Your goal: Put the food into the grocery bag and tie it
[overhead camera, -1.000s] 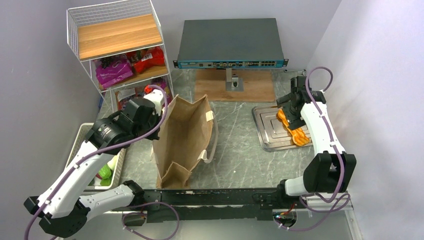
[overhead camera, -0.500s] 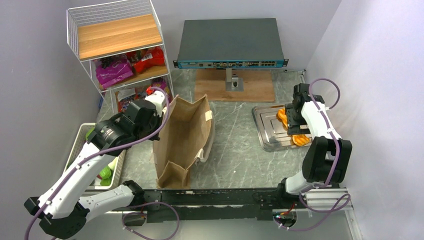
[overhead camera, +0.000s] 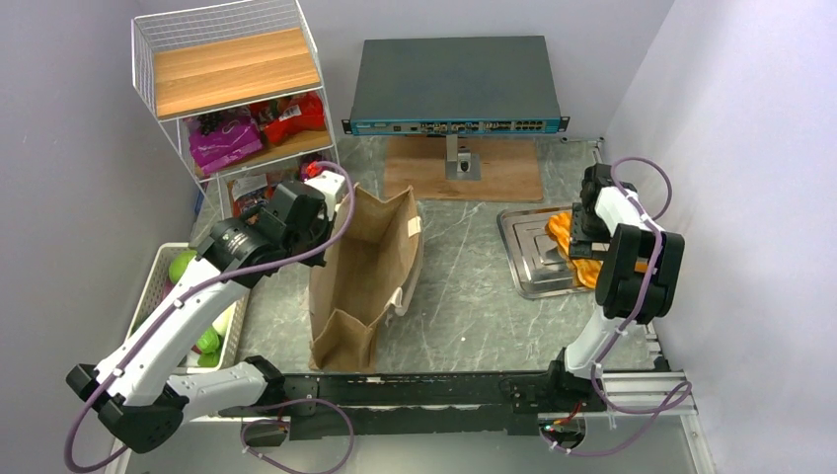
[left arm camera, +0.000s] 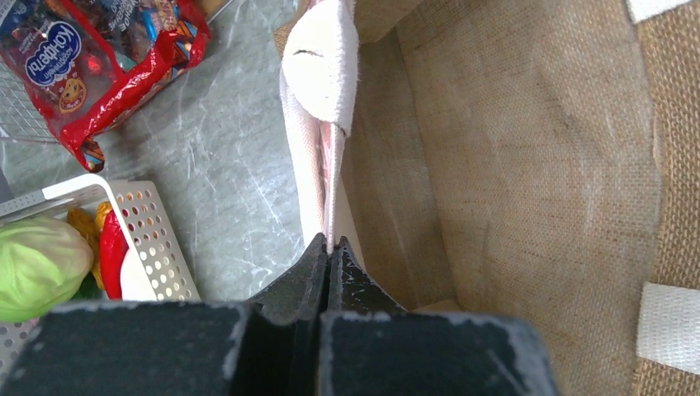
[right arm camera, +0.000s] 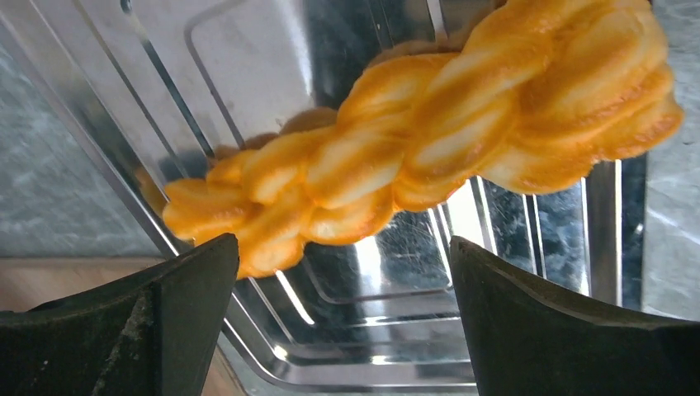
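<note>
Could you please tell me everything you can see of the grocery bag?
The grocery bag is tan and coarse-woven looking, with cream strap handles. It stands on the grey table between the arms, mouth open; no food shows inside. The left gripper is shut on one handle at its rim.

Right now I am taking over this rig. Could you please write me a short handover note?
The left gripper is shut on the handle at the left rim of the bag.
The right gripper is open above the orange twist on the tray, not gripping yet.
The cabbage is in the basket; the red packets and purple packet are on the rack.
Done: no food is visible in the bag.
Left to do: load all the food, then tie the bag.
</note>
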`<action>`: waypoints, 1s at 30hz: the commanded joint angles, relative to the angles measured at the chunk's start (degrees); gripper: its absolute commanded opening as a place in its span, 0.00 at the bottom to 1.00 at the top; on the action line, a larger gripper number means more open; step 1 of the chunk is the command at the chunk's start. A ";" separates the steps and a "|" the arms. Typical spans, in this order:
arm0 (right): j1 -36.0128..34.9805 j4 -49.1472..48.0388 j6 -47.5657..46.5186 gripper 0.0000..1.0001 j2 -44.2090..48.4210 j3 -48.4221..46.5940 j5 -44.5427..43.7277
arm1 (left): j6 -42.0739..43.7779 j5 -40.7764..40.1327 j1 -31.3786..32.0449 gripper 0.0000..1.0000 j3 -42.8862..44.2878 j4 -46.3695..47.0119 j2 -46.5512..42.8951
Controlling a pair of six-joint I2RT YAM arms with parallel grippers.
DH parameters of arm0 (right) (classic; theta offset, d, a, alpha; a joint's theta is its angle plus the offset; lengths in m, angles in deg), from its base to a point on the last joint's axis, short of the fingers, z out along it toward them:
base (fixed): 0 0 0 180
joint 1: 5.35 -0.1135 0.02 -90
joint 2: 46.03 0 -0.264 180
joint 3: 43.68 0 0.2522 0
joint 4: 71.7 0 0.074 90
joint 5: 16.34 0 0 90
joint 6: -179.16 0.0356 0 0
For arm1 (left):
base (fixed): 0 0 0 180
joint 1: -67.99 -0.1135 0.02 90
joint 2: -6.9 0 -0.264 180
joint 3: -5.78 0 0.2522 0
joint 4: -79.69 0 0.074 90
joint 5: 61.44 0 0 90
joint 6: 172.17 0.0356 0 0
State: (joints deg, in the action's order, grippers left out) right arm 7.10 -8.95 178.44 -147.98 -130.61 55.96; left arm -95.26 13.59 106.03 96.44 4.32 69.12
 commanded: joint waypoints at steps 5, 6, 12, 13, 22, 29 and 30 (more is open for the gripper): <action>1.14 -6.59 9.67 1.00 -2.76 -0.97 -2.77 | 2.25 0.35 -1.39 0.00 4.97 1.66 2.56; 1.22 -6.55 10.58 1.00 -3.18 -1.23 -3.19 | 2.48 0.23 -1.47 0.00 5.19 1.46 2.82; 1.38 -4.85 14.32 1.00 -7.50 -3.30 -3.08 | 3.40 -1.14 -1.65 0.00 5.61 0.63 3.77; 1.40 -5.01 14.75 1.00 -7.90 -3.40 -3.20 | 3.59 -1.27 -1.71 0.00 5.70 0.59 3.92; 2.60 -7.86 17.40 0.98 -7.99 0.11 -0.58 | 4.52 -2.20 -1.66 0.00 5.89 0.01 4.28; 3.11 -9.46 11.00 0.49 -9.92 0.43 5.24 | 4.93 -2.64 -1.64 0.00 6.20 -0.09 4.71; 3.14 -9.78 10.22 0.42 -9.81 0.67 6.07 | 4.91 -2.81 -1.64 0.00 6.42 -0.24 4.83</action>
State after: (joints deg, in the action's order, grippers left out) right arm 9.72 -13.56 191.05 -155.22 -131.65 58.32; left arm -91.34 12.39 104.54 99.92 3.23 73.56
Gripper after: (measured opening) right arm 0.540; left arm 0.016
